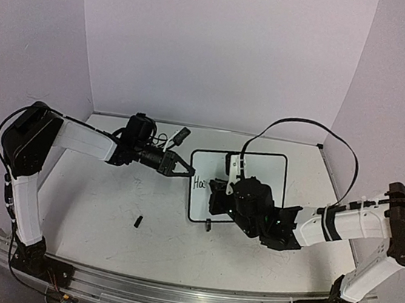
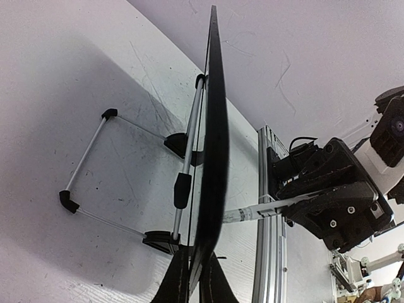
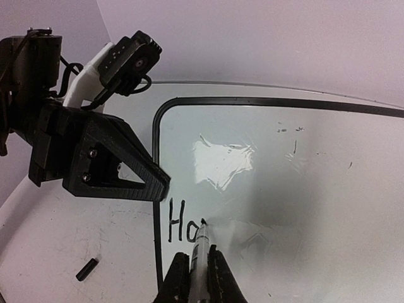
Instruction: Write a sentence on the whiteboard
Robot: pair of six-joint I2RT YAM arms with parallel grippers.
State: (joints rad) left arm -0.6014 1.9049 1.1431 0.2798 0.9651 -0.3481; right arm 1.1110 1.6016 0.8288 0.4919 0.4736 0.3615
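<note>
The left gripper (image 1: pixel 187 168) clamped the left edge of the whiteboard (image 1: pixel 264 168) between the arms, while the right gripper (image 3: pixel 201 260) pinched a marker (image 3: pixel 201 243), tip touching just right of the sentence (image 3: pixel 180 222), blank board lying rightward.

You have a white desk (image 1: pixel 106 206) under everything, marked with fine grey scratches and dark specks. One small black piece (image 1: pixel 138 221), short and stubby, lies flat on it. It sits on the near side of the left hand (image 1: pixel 185 169), well apart from it, and off to the left of the right hand (image 3: pixel 197 255). A grooved aluminium rail (image 1: pixel 168 296) runs along the near edge, nearer than both hands. Plain pale walls (image 1: pixel 223 50) stand beyond them and on either flank.
</note>
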